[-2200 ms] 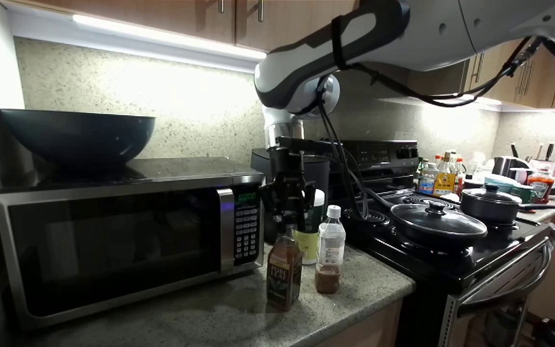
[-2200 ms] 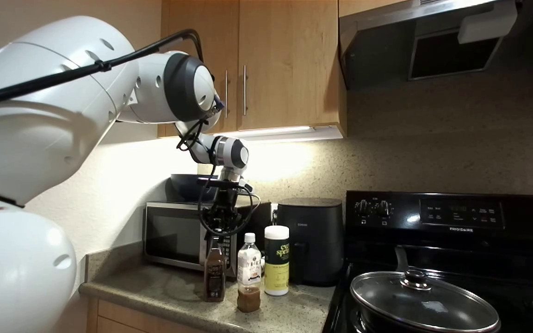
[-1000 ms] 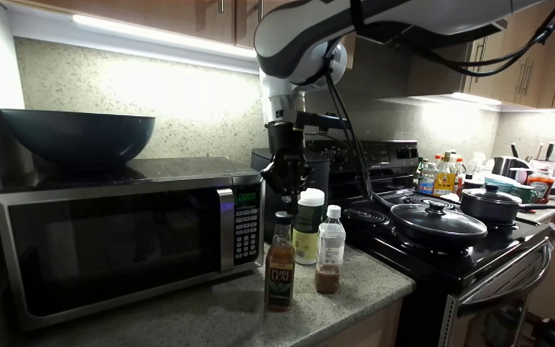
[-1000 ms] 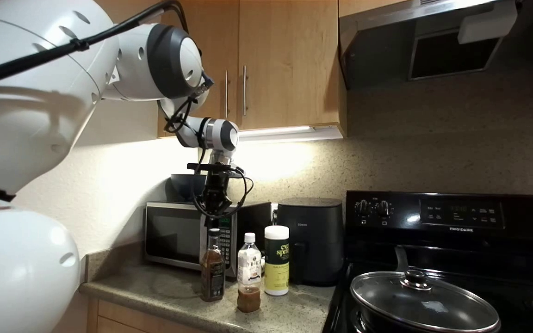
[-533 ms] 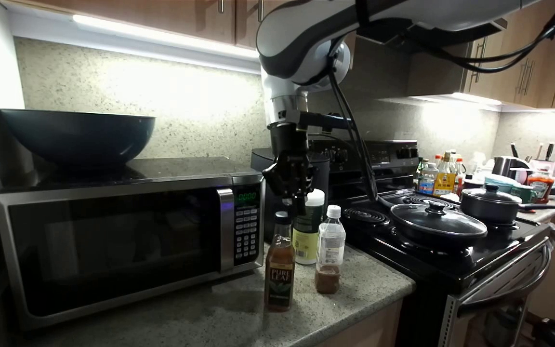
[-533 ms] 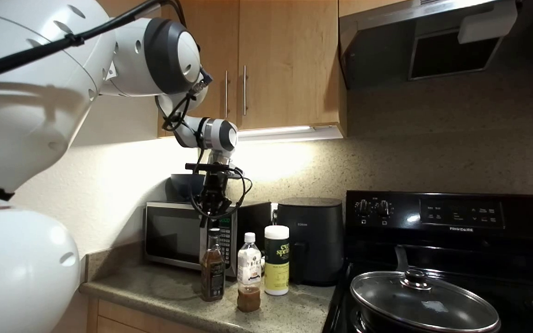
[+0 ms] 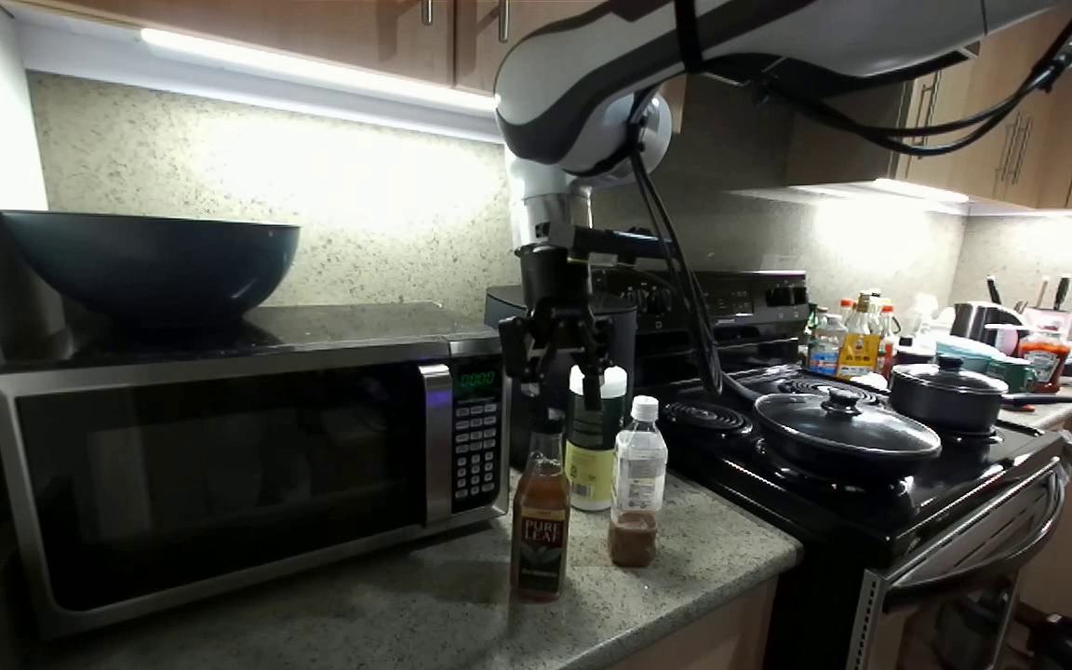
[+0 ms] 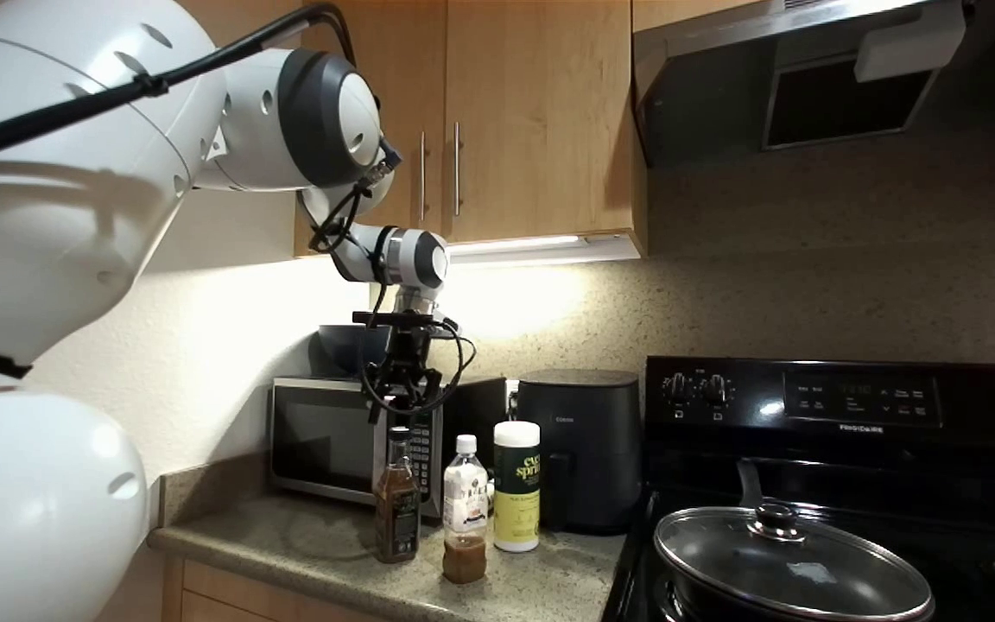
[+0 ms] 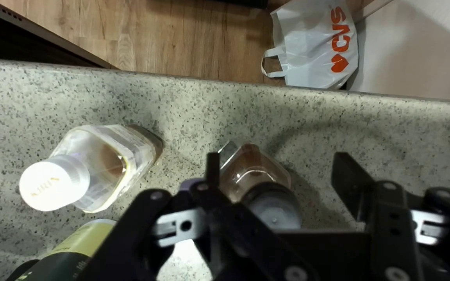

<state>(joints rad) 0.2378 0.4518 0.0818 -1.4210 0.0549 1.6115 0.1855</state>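
Observation:
My gripper (image 9: pixel 276 164) stands open in the wrist view, its two black fingers wide apart and nothing gripped. Below them, in the space between and closer to the left finger, shows the dark cap and amber body of the Pure Leaf bottle (image 9: pixel 254 168). In both exterior views this Pure Leaf bottle (image 7: pixel 541 540) (image 8: pixel 398 518) is upright on the counter, with the gripper (image 7: pixel 562 391) (image 8: pixel 396 413) just over its cap. Whether a finger touches the cap I cannot tell. Beside it stands a clear, white-capped Kirin bottle (image 7: pixel 638 484) (image 9: pixel 104 164), partly filled with brown liquid.
A green-and-yellow canister (image 8: pixel 516 492) stands behind the bottles, close to a black air fryer (image 8: pixel 579 449). The microwave (image 7: pixel 247 465) carries a dark bowl (image 7: pixel 154 265). A lidded pan (image 7: pixel 848 437) sits on the stove. The counter's front edge (image 9: pixel 193 78) runs near the bottles.
Over about two seconds the gripper has risen off the bottle's top, and the bottle has turned slightly. Within the last half second the fingers have spread apart and the gripper has dipped a little.

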